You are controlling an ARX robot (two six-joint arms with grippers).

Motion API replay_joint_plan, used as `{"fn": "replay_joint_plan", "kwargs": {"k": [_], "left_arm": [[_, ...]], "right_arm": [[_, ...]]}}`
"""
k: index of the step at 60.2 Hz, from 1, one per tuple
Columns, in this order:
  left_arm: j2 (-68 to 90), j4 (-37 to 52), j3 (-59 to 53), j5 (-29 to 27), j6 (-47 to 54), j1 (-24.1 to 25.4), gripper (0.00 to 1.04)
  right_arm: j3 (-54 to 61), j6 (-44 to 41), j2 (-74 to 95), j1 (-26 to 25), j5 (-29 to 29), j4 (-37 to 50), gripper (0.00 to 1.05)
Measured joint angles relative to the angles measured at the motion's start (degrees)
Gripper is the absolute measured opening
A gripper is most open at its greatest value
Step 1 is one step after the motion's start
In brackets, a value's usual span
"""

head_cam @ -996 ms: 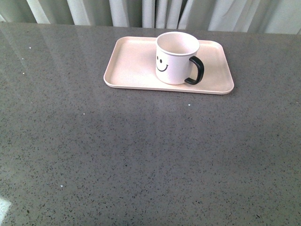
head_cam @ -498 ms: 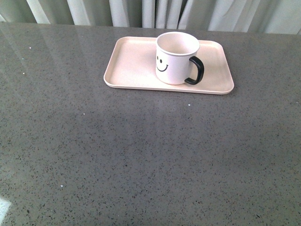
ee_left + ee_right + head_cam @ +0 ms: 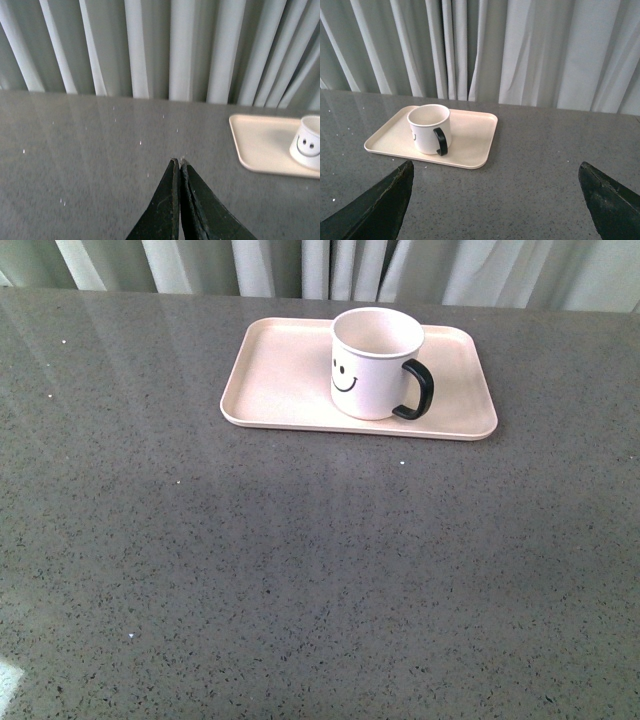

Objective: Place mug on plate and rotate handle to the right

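The white mug (image 3: 375, 362) with a black smiley face stands upright on the pale pink plate (image 3: 280, 380), right of the plate's middle. Its black handle (image 3: 418, 390) points to the right and slightly toward me. Neither gripper shows in the front view. In the left wrist view my left gripper (image 3: 179, 162) is shut and empty over bare table, with the plate (image 3: 260, 142) and the mug (image 3: 306, 145) off to one side. In the right wrist view my right gripper (image 3: 495, 170) is open and empty, back from the plate (image 3: 470, 142) and the mug (image 3: 429, 127).
The grey speckled table (image 3: 300, 570) stretches wide in front of the plate. Pale curtains (image 3: 320, 265) hang behind the table's far edge.
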State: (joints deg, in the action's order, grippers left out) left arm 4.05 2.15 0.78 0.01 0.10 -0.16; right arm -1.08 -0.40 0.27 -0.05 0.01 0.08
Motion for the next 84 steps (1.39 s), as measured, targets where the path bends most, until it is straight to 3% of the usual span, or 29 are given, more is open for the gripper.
{"fn": "replay_joint_plan", "kwargs": {"k": [21, 37, 53, 57, 62, 67, 78, 84], "left_arm": [[-3.1, -2.19, 0.0, 0.0, -0.02, 0.02, 0.02], [-3.1, -2.19, 0.0, 0.0, 0.0, 0.02, 0.53], [-3.13, -2.19, 0.0, 0.0, 0.0, 0.02, 0.96], [-3.13, -2.19, 0.0, 0.0, 0.02, 0.02, 0.96], [-3.15, -2.19, 0.0, -0.04, 0.02, 0.02, 0.96], [-3.15, -2.19, 0.0, 0.02, 0.02, 0.0, 0.95], [-3.15, -2.19, 0.0, 0.0, 0.02, 0.02, 0.96], [-3.15, -2.16, 0.0, 0.0, 0.02, 0.02, 0.96]], "right_arm": [[0.0, -0.02, 0.0, 0.0, -0.02, 0.0, 0.96], [0.0, 0.0, 0.0, 0.0, 0.0, 0.0, 0.96], [0.0, 0.0, 0.0, 0.0, 0.0, 0.0, 0.96], [-0.11, -0.15, 0.52, -0.17, -0.44, -0.2, 0.96], [-8.37, -7.13, 12.72, -4.83, -16.17, -18.47, 0.96], [-15.76, -12.7, 29.0, -5.9, -23.93, -25.4, 0.96], [-33.24, -15.17, 60.48, -3.19, -17.16, -9.33, 0.96], [-46.51, -12.0, 76.67, -0.13, -12.72, -8.63, 0.96]]}}
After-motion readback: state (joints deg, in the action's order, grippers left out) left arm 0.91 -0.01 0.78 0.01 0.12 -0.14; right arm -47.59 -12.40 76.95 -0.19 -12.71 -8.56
